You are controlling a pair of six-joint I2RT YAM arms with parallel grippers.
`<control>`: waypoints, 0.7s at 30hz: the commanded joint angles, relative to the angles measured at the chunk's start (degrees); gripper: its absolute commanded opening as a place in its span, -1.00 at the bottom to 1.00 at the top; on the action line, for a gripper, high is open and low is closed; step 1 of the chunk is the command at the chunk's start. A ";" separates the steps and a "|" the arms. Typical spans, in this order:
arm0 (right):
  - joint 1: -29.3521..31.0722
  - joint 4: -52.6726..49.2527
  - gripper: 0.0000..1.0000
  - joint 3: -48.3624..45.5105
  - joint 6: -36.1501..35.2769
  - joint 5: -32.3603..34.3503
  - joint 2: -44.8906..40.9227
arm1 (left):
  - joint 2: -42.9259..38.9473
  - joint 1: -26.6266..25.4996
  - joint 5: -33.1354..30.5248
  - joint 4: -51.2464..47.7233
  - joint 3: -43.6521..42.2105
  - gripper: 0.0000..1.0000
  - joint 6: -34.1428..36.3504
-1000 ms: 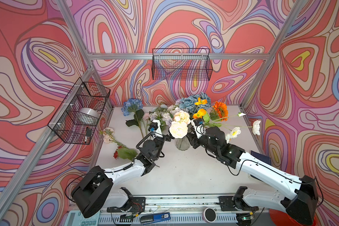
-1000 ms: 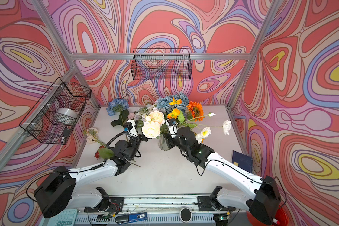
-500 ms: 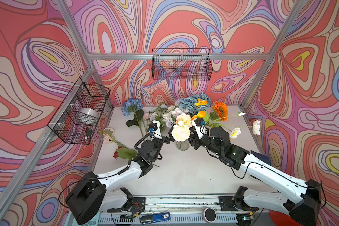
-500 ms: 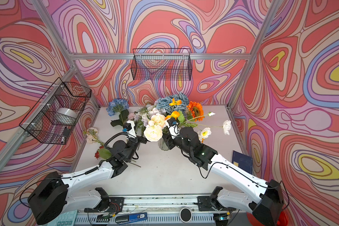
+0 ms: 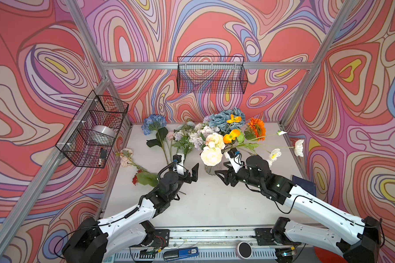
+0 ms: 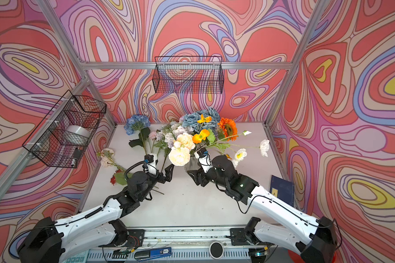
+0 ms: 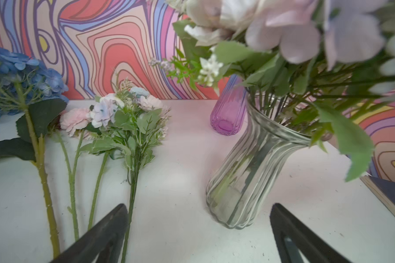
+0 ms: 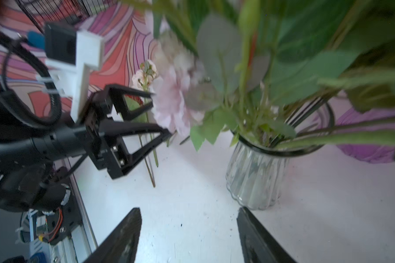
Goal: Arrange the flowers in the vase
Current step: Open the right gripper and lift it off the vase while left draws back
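Note:
The clear ribbed glass vase (image 7: 249,173) (image 8: 255,175) stands mid-table, and in both top views it is mostly hidden under a cream bloom (image 5: 211,156) (image 6: 179,156). It holds blue, orange, cream, lilac and white flowers (image 5: 228,123). More flowers lie on the table: a blue hydrangea (image 5: 154,121) (image 7: 21,68), pink and lilac sprigs (image 5: 180,136) (image 7: 114,109), and a peach one (image 5: 126,157). My left gripper (image 5: 195,173) (image 6: 169,173) (image 7: 197,209) is open and empty, just left of the vase. My right gripper (image 5: 221,178) (image 6: 193,177) (image 8: 189,211) is open and empty, at the vase's front right.
A purple glass vase (image 7: 228,109) stands upright behind the clear one. A dark blue book (image 5: 303,183) sits at the table's right edge. Wire baskets hang on the back wall (image 5: 211,75) and on the left wall (image 5: 94,129); the left one holds a silver tin.
Both grippers have drawn back from the vase toward the table's front. The right jaws have spread wider. The cream bloom has sunk a little lower over the vase.

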 commanded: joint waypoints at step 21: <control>0.27 59.04 0.97 -14.71 -5.26 24.07 24.07 | 4.26 0.23 -6.70 1.65 0.59 1.00 -7.69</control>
